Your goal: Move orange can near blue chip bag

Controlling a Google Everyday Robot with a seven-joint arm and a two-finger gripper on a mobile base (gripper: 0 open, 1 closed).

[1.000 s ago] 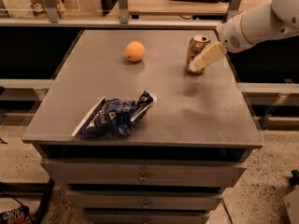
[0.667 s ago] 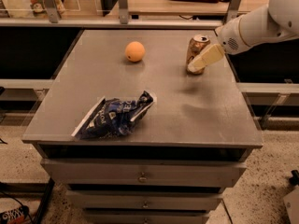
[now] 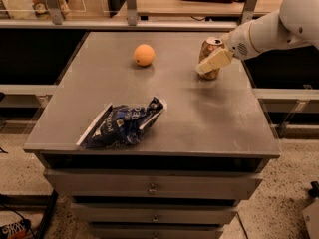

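The orange can point(image 3: 209, 48) stands at the far right of the grey table top point(image 3: 199, 113), leaning slightly. My gripper point(image 3: 206, 66) reaches in from the right on a white arm and is right at the can, with its cream tip across the can's front lower half. The can's base seems to rest on the table. The blue chip bag point(image 3: 122, 124) lies crumpled near the table's front left, well apart from the can.
A round orange fruit point(image 3: 143, 55) sits at the back centre-left of the table. The table is a drawer cabinet with edges close to the can on the right. Shelving and a counter run behind it.
The arm has shifted very slightly at the can. The can, the bag and the fruit stay where they were.
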